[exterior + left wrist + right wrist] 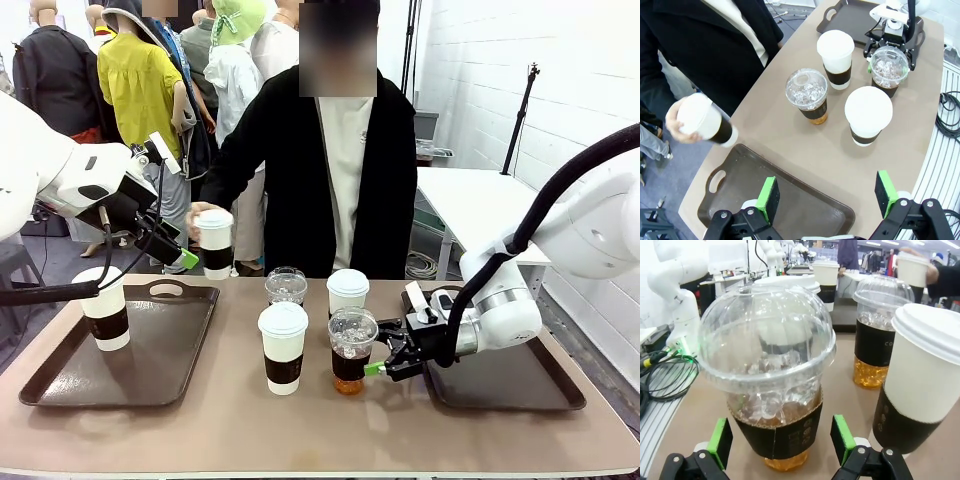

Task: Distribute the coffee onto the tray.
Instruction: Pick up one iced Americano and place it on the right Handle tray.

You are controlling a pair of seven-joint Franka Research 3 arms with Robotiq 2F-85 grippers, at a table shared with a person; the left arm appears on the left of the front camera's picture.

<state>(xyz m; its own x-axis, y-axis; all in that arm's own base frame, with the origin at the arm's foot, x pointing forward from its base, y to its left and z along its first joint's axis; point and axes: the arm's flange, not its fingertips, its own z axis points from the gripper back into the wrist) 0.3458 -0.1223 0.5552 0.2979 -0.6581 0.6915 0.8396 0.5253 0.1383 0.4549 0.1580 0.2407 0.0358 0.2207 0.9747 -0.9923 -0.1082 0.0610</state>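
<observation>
Right gripper (pixel 375 368): straddling the iced coffee cup (pixel 351 350) near the table's middle, pads spread beside its sleeve and seemingly not yet clamping. The next move is calling for closing, then carrying to the right tray (pixel 520 390). Left gripper (pixel 827 196): hanging spread over the left tray (pixel 740 170), while a person's hand (pixel 197 214) is gripping a paper cup (pixel 215 245) at the far edge.

Dome cup (pixel 767 365) is showing clear, glossy plastic; paper cup (pixel 925 385) beside it is appearing matt, smooth-sleeved.

The tan table (pixel 200 430) bears a left tray (pixel 160 365), a right tray (pixel 510 385) and four cups (pixel 283 350) between them.
</observation>
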